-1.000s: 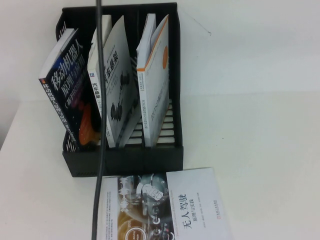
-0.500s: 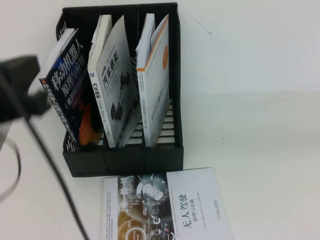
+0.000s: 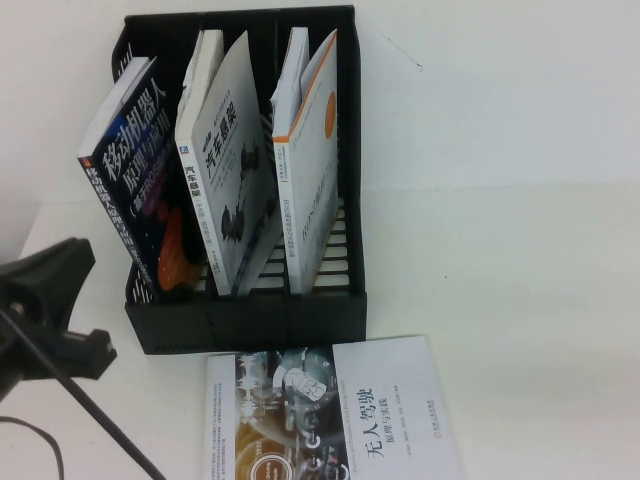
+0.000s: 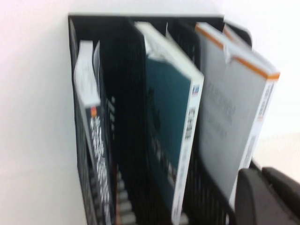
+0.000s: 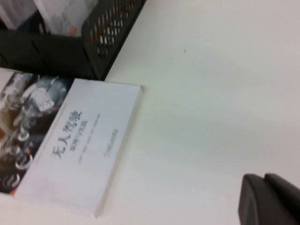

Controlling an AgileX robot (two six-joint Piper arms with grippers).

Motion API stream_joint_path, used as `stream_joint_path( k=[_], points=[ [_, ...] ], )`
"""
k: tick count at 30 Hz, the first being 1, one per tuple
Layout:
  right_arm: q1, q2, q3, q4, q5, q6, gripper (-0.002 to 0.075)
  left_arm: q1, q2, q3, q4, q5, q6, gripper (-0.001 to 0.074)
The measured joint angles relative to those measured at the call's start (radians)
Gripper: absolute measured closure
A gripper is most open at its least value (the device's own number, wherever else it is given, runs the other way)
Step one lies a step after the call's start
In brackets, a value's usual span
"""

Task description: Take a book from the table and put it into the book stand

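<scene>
A white book with a dark pictured cover [image 3: 335,410] lies flat on the table in front of the black book stand [image 3: 250,322]; it also shows in the right wrist view [image 5: 70,145]. The stand holds three upright leaning books: dark blue [image 3: 130,190], white [image 3: 225,170] and orange-edged [image 3: 310,170]. My left arm [image 3: 45,305] is at the stand's left front corner. My left gripper [image 4: 260,174] is shut and empty, beside the dark blue book. My right gripper [image 5: 264,178] is shut and empty over bare table, right of the flat book.
The white table [image 3: 500,280] stretches to the right of the stand. A black cable [image 3: 100,420] trails from the left arm across the front left. The stand's mesh corner [image 5: 110,26] shows in the right wrist view.
My left arm has swung down from beside the stand's upper left to its lower left corner. The cable no longer crosses the stand. The books have not moved.
</scene>
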Motion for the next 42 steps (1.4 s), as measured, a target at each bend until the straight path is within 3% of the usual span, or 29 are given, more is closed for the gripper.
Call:
stream_joint_path(
  k=[8,27,33,42],
  points=[
    [0.0,-0.009,0.033,0.0,0.117,-0.009,0.0728,0.0,0.0,0.0,0.004,-0.146,0.0,0.0735],
    [0.0,-0.009,0.034,0.0,0.219,-0.011,0.0728,0.003,-0.034,0.0,0.004,-0.118,0.0,0.0736],
    [0.0,-0.009,0.034,0.002,0.223,-0.011,0.0728,0.137,-0.221,0.061,0.038,-0.032,0.024,0.0736],
    [0.0,-0.009,0.034,0.006,0.224,-0.011,0.0728,0.332,-0.547,0.343,0.088,0.007,0.051,0.0736]
  ],
)
